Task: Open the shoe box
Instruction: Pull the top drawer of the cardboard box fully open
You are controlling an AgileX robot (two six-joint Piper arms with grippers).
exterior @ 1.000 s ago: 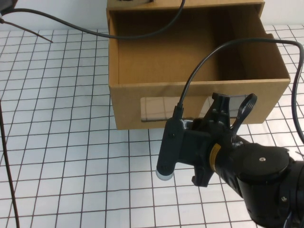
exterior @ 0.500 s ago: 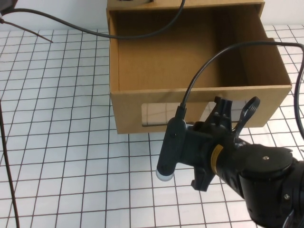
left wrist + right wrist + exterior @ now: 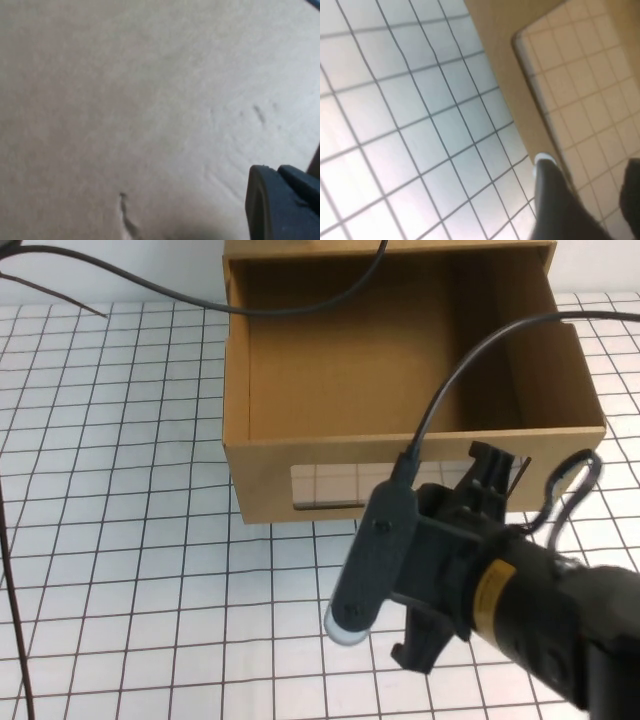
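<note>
The shoe box (image 3: 262,475) fills the upper centre of the high view, open-topped, with its front wall's top edge running across mid-frame. The gridded table (image 3: 120,540) spreads across the left and lower left, leaving room to move there. The right gripper (image 3: 535,462), at lower right, holds its jaws apart just before the box's front window (image 3: 325,485), seemingly not touching it. The left gripper (image 3: 280,205) sits close against pale cardboard; whether it is open or closed I cannot tell.
</note>
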